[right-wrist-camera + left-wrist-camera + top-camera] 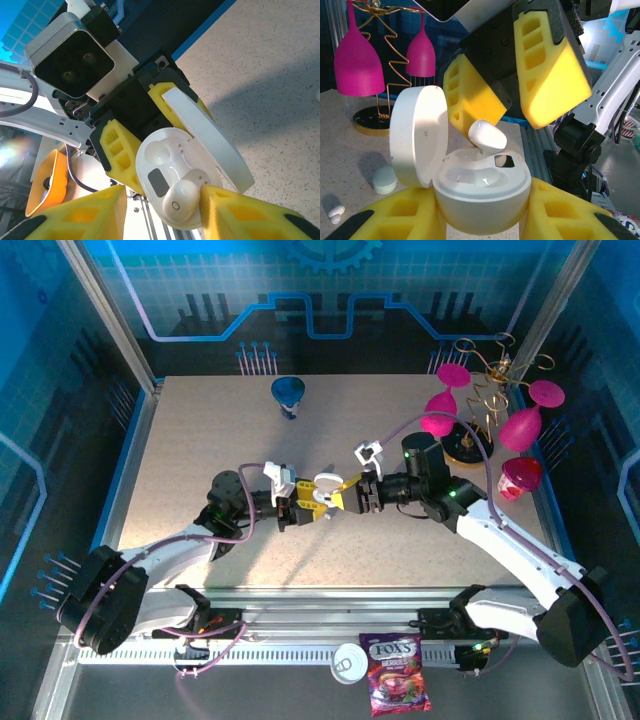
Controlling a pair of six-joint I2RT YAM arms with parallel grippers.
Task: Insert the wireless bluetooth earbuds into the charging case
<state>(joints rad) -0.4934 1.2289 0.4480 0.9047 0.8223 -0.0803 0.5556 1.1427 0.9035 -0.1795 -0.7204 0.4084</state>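
My left gripper (482, 217) is shut on the white charging case (480, 195), held above the table's middle with its lid (420, 135) swung open. One white earbud (487, 136) sits in the far well of the case, head sticking up. The near well is empty. My right gripper (165, 210) is open around the earbud (180, 200): one yellow finger touches its side, the other stands well apart. From the top, the case (326, 487) lies between the left gripper (303, 503) and the right gripper (347, 495). Another earbud (335, 212) lies on the table.
A gold stand with pink glasses (480, 410) and a pink cup (520, 478) fill the back right. A blue cup (289, 392) stands at the back. A pale round piece (385, 180) lies on the table near the case. A candy bag (398, 673) lies on the front rail.
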